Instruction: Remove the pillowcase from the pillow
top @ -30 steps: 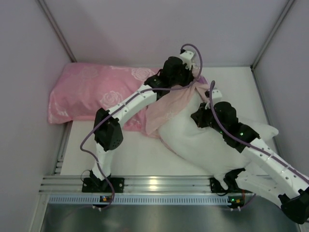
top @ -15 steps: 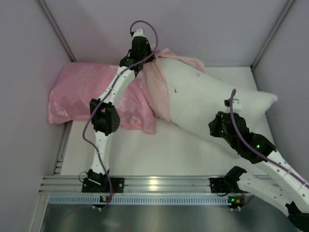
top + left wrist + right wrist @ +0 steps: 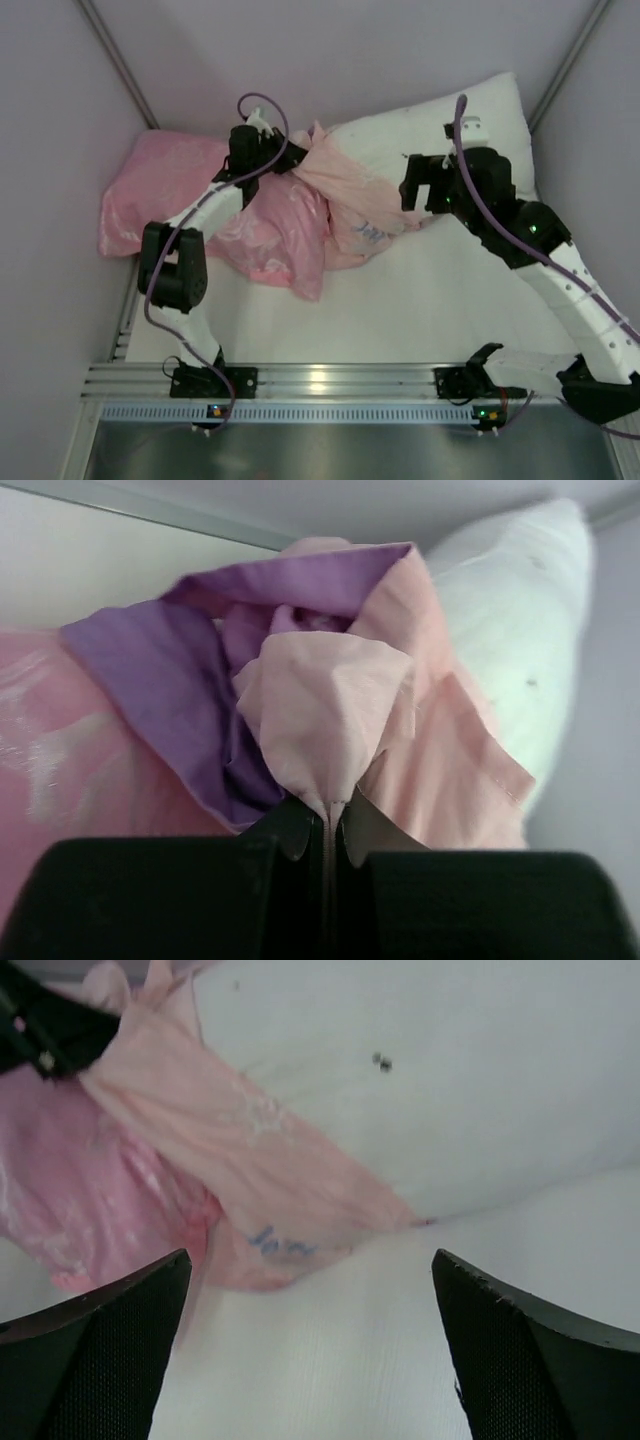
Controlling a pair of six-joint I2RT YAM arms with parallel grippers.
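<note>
My left pincer (image 3: 328, 825) is clamped tight on a gathered fold of the thin pillowcase (image 3: 330, 710), purple outside and pale pink on its turned-out inner face. In the overhead view that pincer (image 3: 293, 160) sits at the far left of the surface (image 3: 400, 300), above the bright pink satin pillow (image 3: 170, 195).

From the grip, the pillowcase (image 3: 345, 190) trails as a loose band toward the near right. It ends in a bunch with blue print against the near-left edge of the plump white pillow (image 3: 430, 120).

The white pillow looks almost bare. Its long axis runs from that bunched end up to the far right corner, where it leans on the back wall. I can't tell whether a last corner of it is caught inside the fabric.

My right pincer (image 3: 415, 190) is spread wide and holds nothing. Its wrist view shows the gap between the fingers (image 3: 310, 1260), with the pillowcase band (image 3: 230, 1140) lying across the white pillow (image 3: 450, 1080) ahead and slightly left.

So the right arm is the nearer one to the pillow, just above its near-left end, while the left arm has the case. I judge the next move turns on pulling along that diagonal: case to the left, pillow pinned or drawn to the right. The risk is dragging the whole pillow along with the fabric.
</note>
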